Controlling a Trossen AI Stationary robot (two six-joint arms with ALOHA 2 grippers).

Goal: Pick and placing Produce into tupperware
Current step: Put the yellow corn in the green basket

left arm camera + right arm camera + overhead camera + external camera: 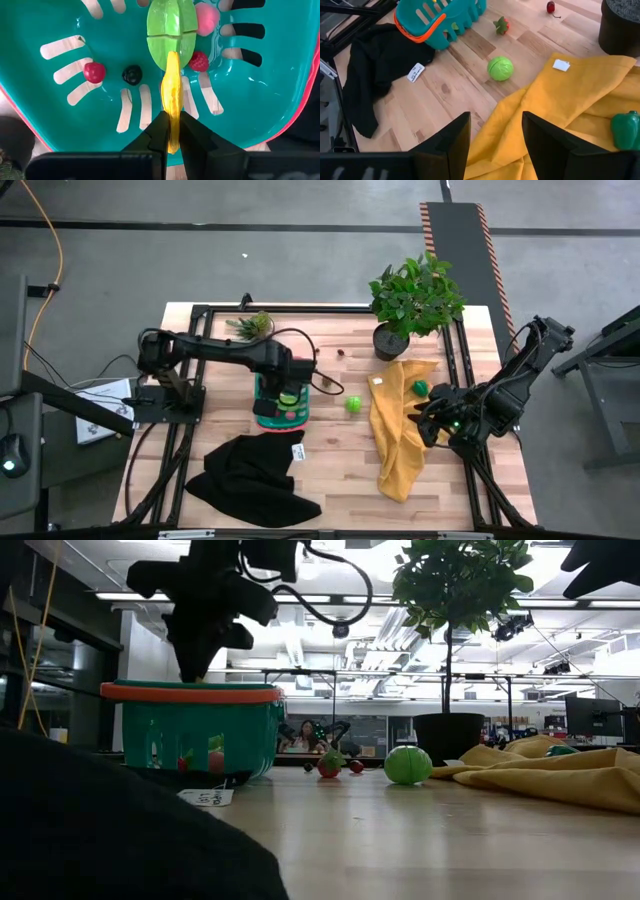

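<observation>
Teal plastic with a red-pink rim is what I see first from above: the tupperware (281, 402) sits left of centre on the wooden desk (330, 450), and my left pincer (290, 380) hangs right over its opening. A round green piece (353, 405) lies on bare wood between the basket and the yellow cloth (400, 430). A darker green piece (421, 388) rests on that cloth, near my right pincer (425, 415), which waits over the cloth's right edge. A black cloth (250, 475) lies just in front of the basket, and a potted plant (412, 305) stands at the back.

From desk height, the basket's green wall shows a red piece (184, 762) inside. The black cloth fills the near left corner and hides the basket's foot. Beyond it lie a small red-and-green piece (329, 766) and the green ball, then the cloth.

Through the left wrist camera, my left pincer is pinching a slim yellow piece (172, 95) upright between its fingertips (159, 131), its far end touching a yellow-green piece (171, 31) on the slotted floor. Around it lie a red berry (94, 72), a dark berry (132, 75), a second red berry (199, 61) and a pink piece (206, 18).

Through the right wrist camera, my right pincer's fingers (452, 137) are spread, with nothing between them. Past them lie the yellow cloth, the green ball, and a cherry-like piece (550, 7) near the pot.
</observation>
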